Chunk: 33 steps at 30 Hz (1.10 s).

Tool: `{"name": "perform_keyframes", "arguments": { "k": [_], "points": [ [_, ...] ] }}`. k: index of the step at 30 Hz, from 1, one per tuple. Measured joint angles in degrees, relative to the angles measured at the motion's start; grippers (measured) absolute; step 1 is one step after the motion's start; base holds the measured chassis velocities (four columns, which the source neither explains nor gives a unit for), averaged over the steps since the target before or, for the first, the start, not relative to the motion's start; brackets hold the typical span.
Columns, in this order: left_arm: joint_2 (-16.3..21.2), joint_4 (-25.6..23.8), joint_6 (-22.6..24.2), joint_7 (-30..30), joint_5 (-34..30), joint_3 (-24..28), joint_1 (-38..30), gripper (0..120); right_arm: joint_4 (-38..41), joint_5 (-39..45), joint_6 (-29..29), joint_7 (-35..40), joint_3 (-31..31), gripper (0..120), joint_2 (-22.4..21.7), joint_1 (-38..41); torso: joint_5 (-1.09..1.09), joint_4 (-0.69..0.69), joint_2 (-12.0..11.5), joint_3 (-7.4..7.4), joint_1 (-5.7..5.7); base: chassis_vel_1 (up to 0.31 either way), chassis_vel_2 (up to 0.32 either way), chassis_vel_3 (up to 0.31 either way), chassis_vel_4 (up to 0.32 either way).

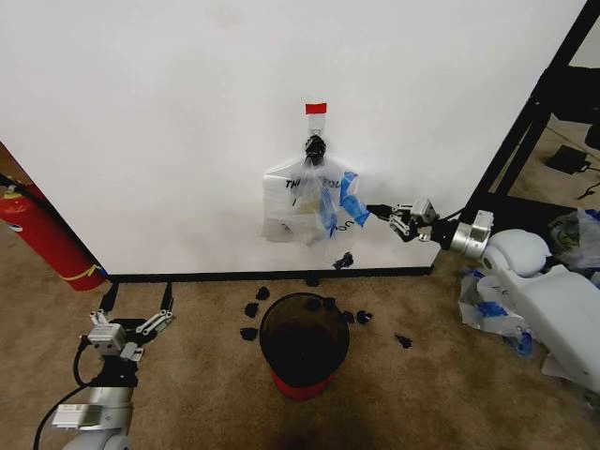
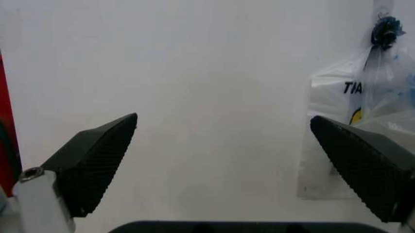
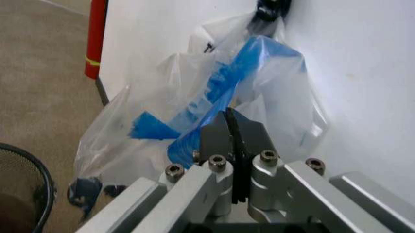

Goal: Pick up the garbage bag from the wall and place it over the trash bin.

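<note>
1. At seven o'clock, the left gripper point(image 1: 139, 302) hovers high over the carpet point(image 1: 187, 375), its ribbed black fingers point(image 2: 94, 160) spread wide and empty, pointed at the wall point(image 1: 141, 141).
2. Centre frame: the garbage bag point(image 1: 305, 202), thin crinkled translucent plastic with blue tape patches, hangs from a small black plastic knot under a red tape strip point(image 1: 316, 109). Directly below at six o'clock stands the round, dark trash bin point(image 1: 303, 342), unlined.
3. At three o'clock, the right gripper point(image 1: 378, 212) has its fingers pressed together on the bag's taped edge. The pick-up step looks under way; next, lifting the handles off the knot seems called for.
</note>
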Motion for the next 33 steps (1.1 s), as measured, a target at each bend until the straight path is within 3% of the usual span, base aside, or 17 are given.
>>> {"name": "perform_keyframes", "arguments": {
  "k": [14,21,26,28,33],
  "points": [
    [-0.5,0.1,0.1,0.0,0.8,0.4,-0.2,100,-0.1,2.3,2.0,1.2,-1.3,1,0.6,-0.7,-0.01,0.01,0.0,0.0,0.0,0.0,0.0,0.0,0.0],
    [-0.2,0.6,0.1,0.0,0.7,0.3,-0.3,100,0.2,1.6,2.6,1.6,-3.0,19,1.8,0.4,0.0,0.01,0.0,0.0,0.0,0.0,0.0,0.0,0.0],
    [0.0,1.1,0.0,0.0,0.5,0.1,-0.5,100,0.1,0.2,2.9,1.6,-3.8,40,2.3,1.2,-0.01,0.0,0.0,0.0,0.0,0.0,0.0,0.0,0.0],
    [0.0,1.2,0.0,0.0,0.5,0.1,-0.6,100,-0.3,-0.8,3.0,1.6,-3.9,43,2.5,1.5,-0.01,0.0,0.0,0.0,0.0,0.0,0.0,0.0,0.0],
    [0.0,1.5,0.0,0.0,0.5,0.2,-0.9,100,-2.1,-6.2,4.2,1.7,-3.8,67,3.3,2.0,0.0,0.0,0.0,0.0,0.0,0.0,0.0,0.0,0.0]
  ]
}}
